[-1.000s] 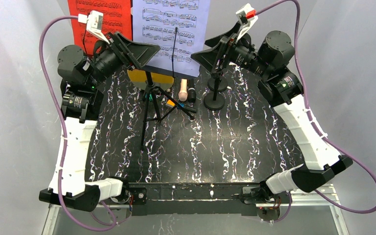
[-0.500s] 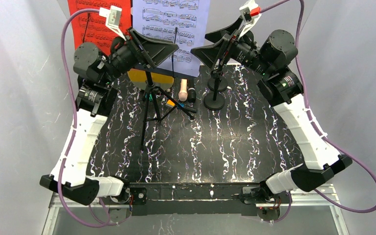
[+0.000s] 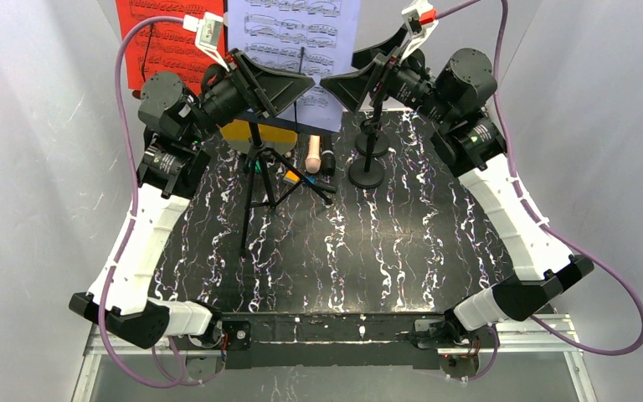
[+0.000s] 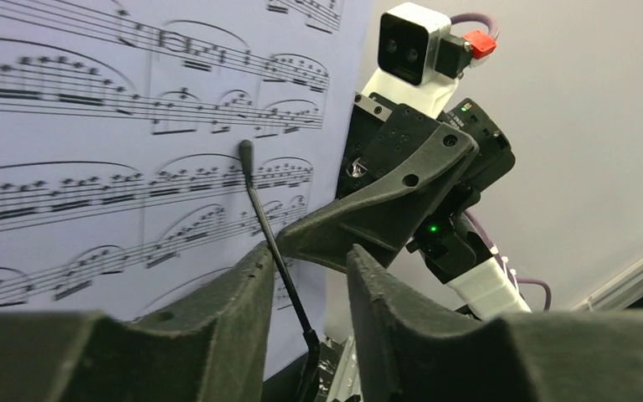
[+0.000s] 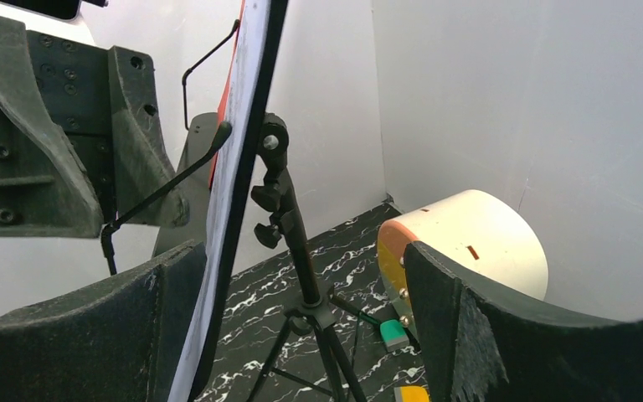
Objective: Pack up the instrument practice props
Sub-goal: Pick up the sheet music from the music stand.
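The black music rack [image 3: 255, 155] stands on tripod legs at the back of the table, with a red page [image 3: 155, 46] and a white page [image 3: 293, 42] on it. My left gripper [image 3: 289, 84] is at the white page [image 4: 117, 167]. Its jaws are partly closed but still apart, and the rack's thin wire page holder [image 4: 261, 213] runs between them against the left finger. My right gripper [image 3: 343, 84] is wide open, and its fingers straddle the rack's right edge [image 5: 233, 209]. A cream microphone [image 3: 312, 154] and a black microphone [image 3: 328, 161] lie beside two round-based mic holders [image 3: 367, 176].
A cream cylinder with a yellow-orange face [image 5: 469, 243] lies behind the tripod pole [image 5: 297, 243]. Small green [image 5: 393, 333] and orange [image 3: 290, 176] blocks lie near the legs. White walls close in the back and both sides.
The left arm has swung right and forward to the white page while its jaws narrowed. The right gripper has shifted slightly left towards the rack and stayed wide open.
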### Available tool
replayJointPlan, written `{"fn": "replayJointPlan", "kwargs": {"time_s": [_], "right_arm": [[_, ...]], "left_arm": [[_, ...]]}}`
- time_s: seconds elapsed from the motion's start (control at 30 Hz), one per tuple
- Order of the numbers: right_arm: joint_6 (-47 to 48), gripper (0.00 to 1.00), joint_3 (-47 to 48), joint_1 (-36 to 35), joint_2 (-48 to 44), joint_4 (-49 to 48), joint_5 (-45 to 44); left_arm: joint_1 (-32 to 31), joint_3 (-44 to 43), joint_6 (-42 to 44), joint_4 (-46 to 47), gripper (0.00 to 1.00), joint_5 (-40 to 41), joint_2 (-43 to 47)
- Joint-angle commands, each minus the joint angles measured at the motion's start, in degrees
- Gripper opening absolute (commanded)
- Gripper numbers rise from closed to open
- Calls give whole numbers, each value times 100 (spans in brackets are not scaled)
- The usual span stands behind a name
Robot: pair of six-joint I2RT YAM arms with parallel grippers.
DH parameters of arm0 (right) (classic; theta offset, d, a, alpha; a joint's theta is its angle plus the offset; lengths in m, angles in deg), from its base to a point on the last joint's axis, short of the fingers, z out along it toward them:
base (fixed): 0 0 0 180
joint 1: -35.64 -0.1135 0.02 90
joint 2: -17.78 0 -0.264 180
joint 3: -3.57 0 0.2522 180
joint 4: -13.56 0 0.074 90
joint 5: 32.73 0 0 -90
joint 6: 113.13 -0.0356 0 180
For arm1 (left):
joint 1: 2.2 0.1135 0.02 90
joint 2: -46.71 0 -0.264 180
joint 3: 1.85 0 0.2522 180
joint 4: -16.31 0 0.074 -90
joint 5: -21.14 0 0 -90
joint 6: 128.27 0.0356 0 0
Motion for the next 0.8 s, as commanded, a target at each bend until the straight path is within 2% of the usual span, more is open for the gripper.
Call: {"fn": "replayJointPlan", "kwargs": {"time_s": [0.0,0.2,0.3,0.5,0.77], "right_arm": [[-61,96,213,-14,-36,-506,-19],[-77,96,222,-23,6,-519,-77],[-77,95,161,-23,-26,-520,-221],[22,91,-327,-30,-413,-554,-855],[143,75,-829,-24,-897,-581,-1133]], "left_arm": [[-183,-174,167,47,30,59,-40],[-254,-113,391,38,6,301,101],[-258,-22,489,66,0,494,221],[-259,311,563,469,0,878,540],[-259,402,616,539,0,1077,599]]}}
